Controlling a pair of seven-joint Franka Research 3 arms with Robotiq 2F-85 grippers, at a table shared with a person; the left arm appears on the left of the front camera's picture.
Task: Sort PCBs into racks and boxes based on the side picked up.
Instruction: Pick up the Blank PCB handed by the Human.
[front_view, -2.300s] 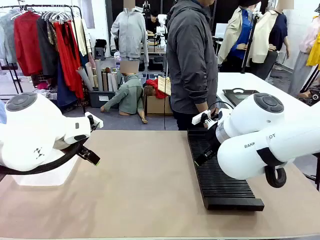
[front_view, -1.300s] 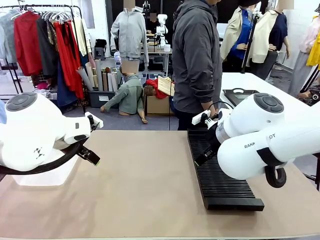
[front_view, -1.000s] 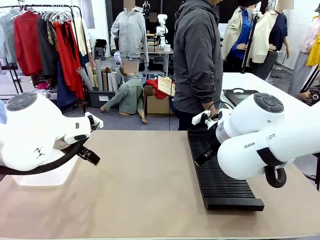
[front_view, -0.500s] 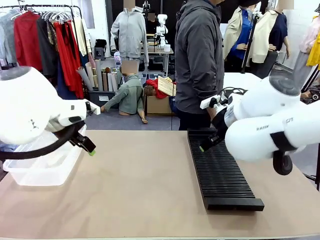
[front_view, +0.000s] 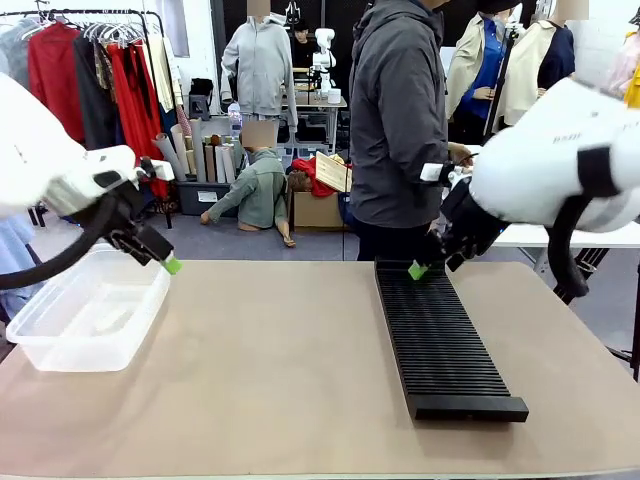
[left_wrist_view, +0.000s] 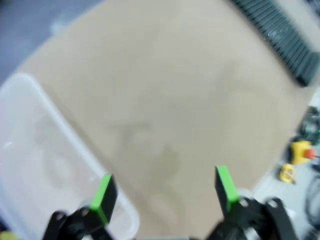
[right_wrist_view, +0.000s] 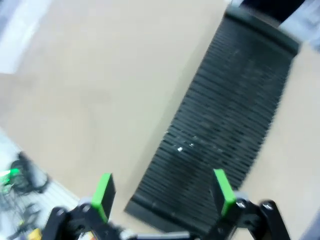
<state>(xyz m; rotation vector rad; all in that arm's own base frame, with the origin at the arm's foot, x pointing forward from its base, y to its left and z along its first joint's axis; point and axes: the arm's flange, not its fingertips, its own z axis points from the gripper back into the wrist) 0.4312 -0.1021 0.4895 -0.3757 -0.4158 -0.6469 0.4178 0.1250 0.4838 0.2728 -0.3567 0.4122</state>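
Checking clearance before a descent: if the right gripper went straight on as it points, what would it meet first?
Likely the rack, straight ahead of the right gripper; depth is unclear.

The tan flat surface (front_view: 270, 370) lies bare through its middle from 6 o'clock to 12, a wide lane for either arm. At 9 o'clock a clear rectangular plastic tub (front_view: 60, 360) takes the left edge. From 1 to 4 o'clock a long black ribbed rack (front_view: 440, 350) forms a low barrier. A person in a grey jacket (front_view: 398, 130) stands close behind its far end. The left gripper (left_wrist_view: 165, 187) hangs over the tub's rim and the right gripper (right_wrist_view: 162, 195) over the rack, jaws spread
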